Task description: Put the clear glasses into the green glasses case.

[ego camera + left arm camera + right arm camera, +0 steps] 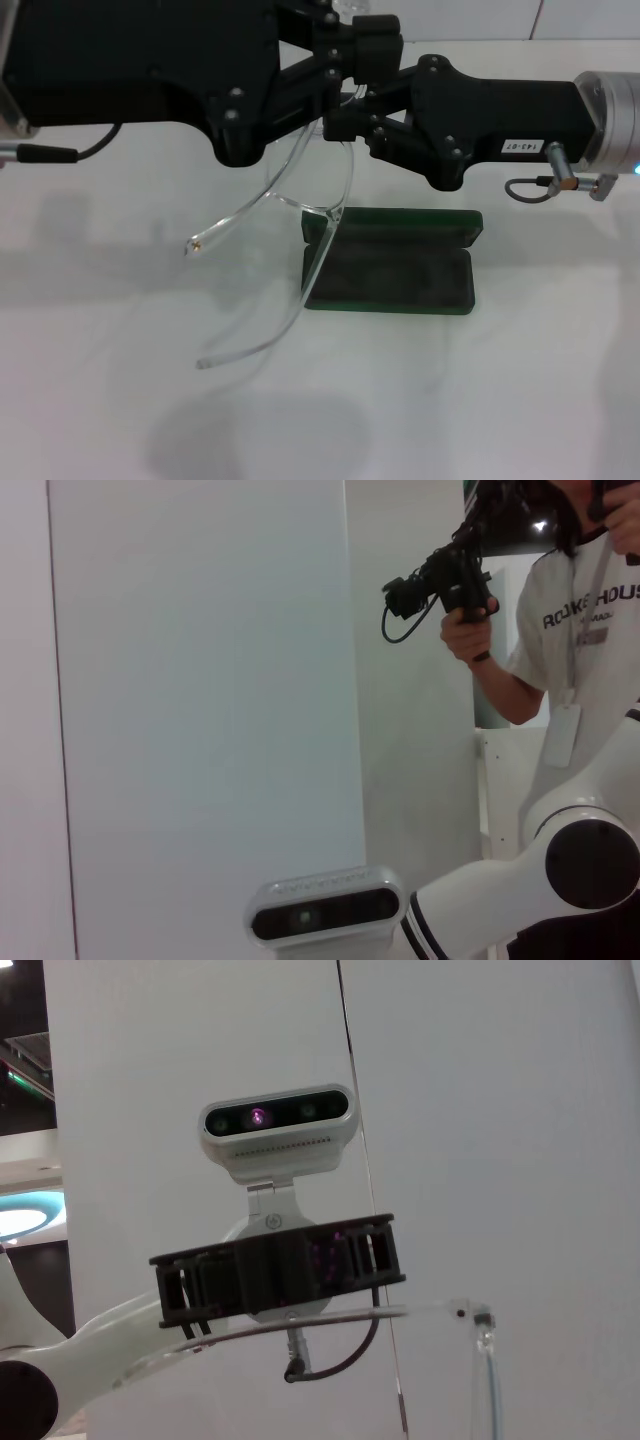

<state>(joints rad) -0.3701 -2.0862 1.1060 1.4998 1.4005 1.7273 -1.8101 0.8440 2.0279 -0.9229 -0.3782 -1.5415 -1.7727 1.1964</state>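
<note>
Aloft, both grippers pinch the transparent plastic clear glasses.
Next: lower into the open dark green glasses case; left gripper, right gripper clamped on them.

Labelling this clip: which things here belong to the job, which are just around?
Job: transparent plastic clear glasses, held aloft between both claws; open dark green glasses case; left claw; right claw.

Around: white table; person holding a camera.

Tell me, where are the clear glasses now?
In the head view the clear glasses hang in the air between the left gripper and right gripper, above the open green glasses case.
</note>
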